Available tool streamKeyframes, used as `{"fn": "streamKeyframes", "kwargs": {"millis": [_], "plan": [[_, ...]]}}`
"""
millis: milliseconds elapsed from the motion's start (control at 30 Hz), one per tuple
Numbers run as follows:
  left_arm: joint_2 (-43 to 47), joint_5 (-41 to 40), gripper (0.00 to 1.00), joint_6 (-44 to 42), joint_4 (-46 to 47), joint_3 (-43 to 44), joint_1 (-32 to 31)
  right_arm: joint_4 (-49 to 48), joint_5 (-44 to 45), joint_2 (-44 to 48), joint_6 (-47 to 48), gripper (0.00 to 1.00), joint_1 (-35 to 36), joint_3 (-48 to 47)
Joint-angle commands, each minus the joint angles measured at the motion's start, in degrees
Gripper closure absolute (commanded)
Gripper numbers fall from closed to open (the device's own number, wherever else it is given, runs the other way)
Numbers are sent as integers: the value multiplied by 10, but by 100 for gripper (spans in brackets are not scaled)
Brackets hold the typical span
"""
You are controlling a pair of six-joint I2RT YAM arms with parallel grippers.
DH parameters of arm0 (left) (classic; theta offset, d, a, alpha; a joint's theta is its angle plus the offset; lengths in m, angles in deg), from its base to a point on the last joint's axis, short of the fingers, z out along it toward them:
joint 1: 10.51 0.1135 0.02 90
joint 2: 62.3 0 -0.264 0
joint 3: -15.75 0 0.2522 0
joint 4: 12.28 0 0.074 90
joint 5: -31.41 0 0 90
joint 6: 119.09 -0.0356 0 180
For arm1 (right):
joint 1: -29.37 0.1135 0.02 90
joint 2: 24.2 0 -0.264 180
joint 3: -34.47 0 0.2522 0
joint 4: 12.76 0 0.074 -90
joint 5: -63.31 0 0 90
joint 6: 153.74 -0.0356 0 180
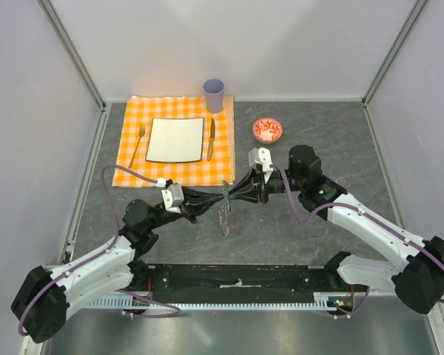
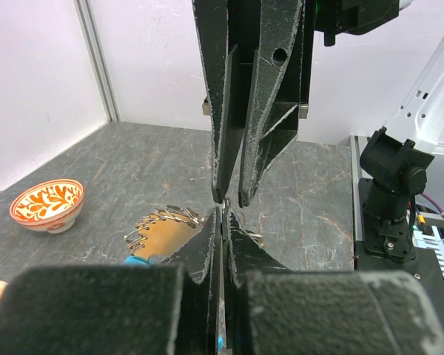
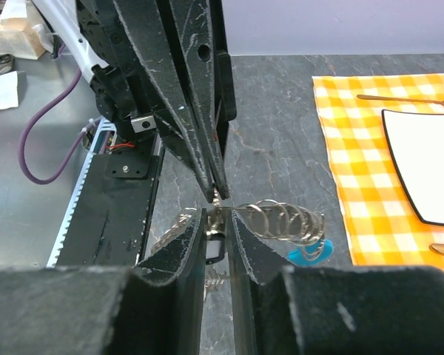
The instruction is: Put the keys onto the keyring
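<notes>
**Both grippers nose to nose mid-counter, keyring going from left to right**

The two arms meet tip to tip about halfway between the left and right edges of the counter [image 1: 318, 159], a bit closer to the near edge than the far one. The checked placemat [image 1: 133, 171] and red bowl [image 1: 267, 130] sit back toward the far edge, well out of the way.

The left gripper [image 2: 222, 216] is squeezed down to a sliver. From what I can see it's nipping the keyring [image 3: 281, 220] right where the grey coil starts. The coil fans out from that pinch toward the far edge, with the blue segment [image 3: 311, 254] hanging off its end, and a bit more metal trails toward the near edge. I can't tell if any of it rests on the counter.

The right gripper [image 3: 219, 214] is narrow too. The key [image 3: 214, 248] has its black head sitting in the slot between the fingers, so my read is it's about to close on that. The silvery end is too small to make out.

How I'd do this bit:
- Freeze the left arm and let only the right one move.
- Ease the right gripper in with tiny pushes along the wire, not across it, or the coil will just spring sideways.
- Don't loosen the left grip until the right one has clearly closed.
- Biggest risk is the fingertips bumping each other and flicking the keyring out.
</notes>
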Motion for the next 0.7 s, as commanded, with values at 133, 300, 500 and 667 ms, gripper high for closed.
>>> {"fn": "streamKeyframes", "kwargs": {"millis": [133,300,500,667], "plan": [[7,-4,98,-12,51,4,1,-10,-36,-1,-3,76,4,-5],[10,0,98,-11,51,4,1,-11,-33,-4,-3,77,5,-5],[14,14,98,-10,58,4,1,-21,-29,-12,-10,82,5,-3],[12,21,98,-10,63,1,1,-35,-29,-15,-20,93,5,-3]]}}
